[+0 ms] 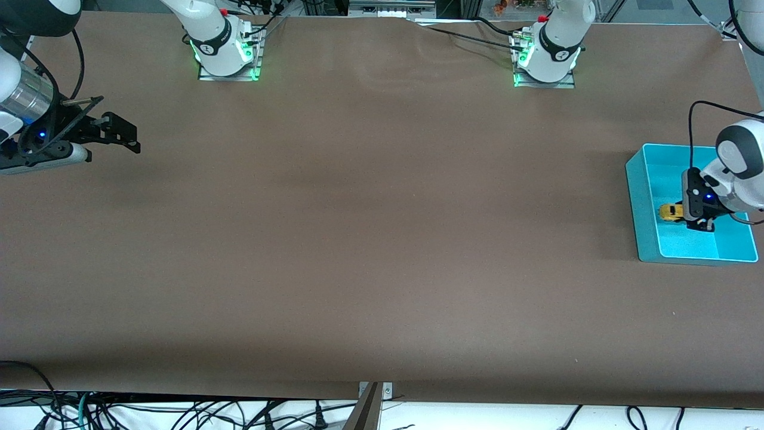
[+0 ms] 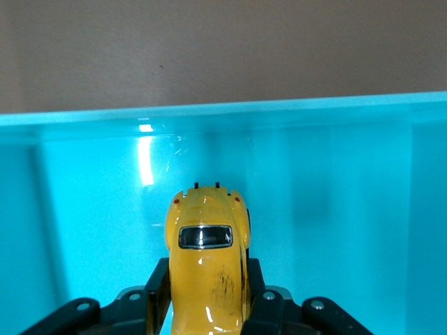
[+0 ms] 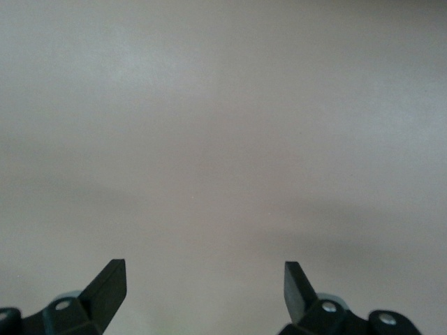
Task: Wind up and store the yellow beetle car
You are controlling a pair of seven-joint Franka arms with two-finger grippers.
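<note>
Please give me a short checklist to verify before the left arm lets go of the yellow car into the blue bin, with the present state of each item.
1. Left gripper grips the yellow beetle car: ok, jaws closed on both sides of its body.
2. Car is over the turquoise bin, inside its walls: ok, both views show bin around it.
3. Car is resting on the bin floor: cannot tell, no view shows the wheels touching.
4. Bin floor ahead of the car is free of other things: ok in the part the left wrist view shows.
5. Right gripper is out of the way: ok, it waits with jaws open over bare table at the right arm's end.
6. Car is wound: cannot tell.
</note>
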